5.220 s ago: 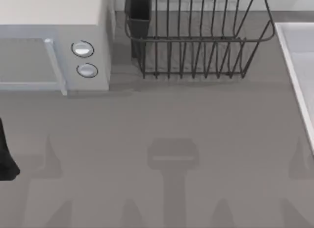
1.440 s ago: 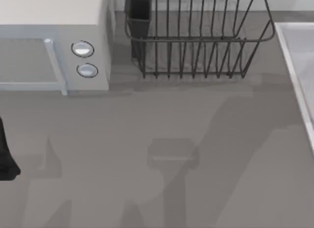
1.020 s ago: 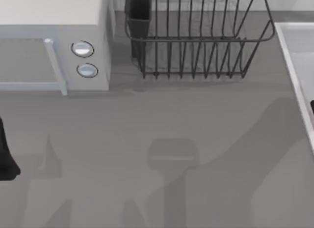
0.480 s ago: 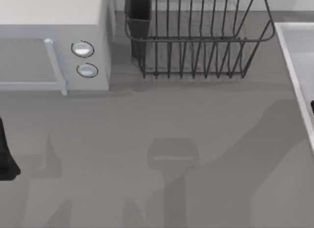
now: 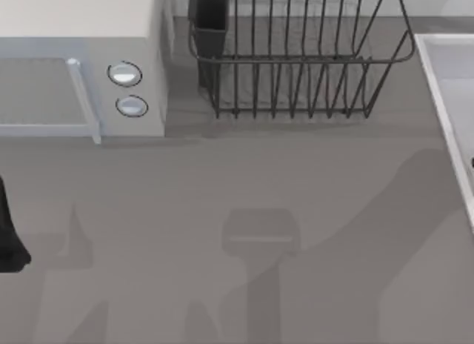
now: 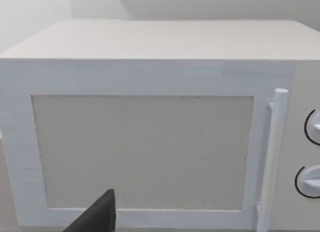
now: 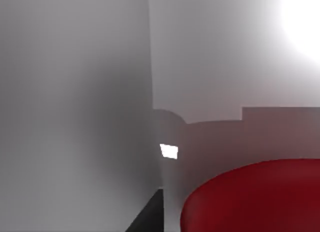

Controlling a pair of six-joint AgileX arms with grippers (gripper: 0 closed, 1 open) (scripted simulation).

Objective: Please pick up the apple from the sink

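The apple (image 7: 255, 197) fills the lower right of the right wrist view, a glossy red curve lying very close to the camera against the pale inner wall of the sink (image 7: 75, 117). In the top view the sink's raised rim (image 5: 437, 84) runs down the right edge of the frame, beside the black dish rack (image 5: 296, 55) at upper centre, with the white microwave (image 5: 81, 62) at upper left. A dark sliver at the right edge, over the basin, is probably part of the right arm, so I judge the right gripper to be low inside the sink and almost on the fruit; whether its claw is open or closed I cannot tell. The left arm sits parked at the lower left edge of the top view, facing the microwave door (image 6: 142, 152). To do this step well, centre the claw over the widest part of the apple before closing, close slowly because the rounded skin can slip, and lift straight up clear of the wall.
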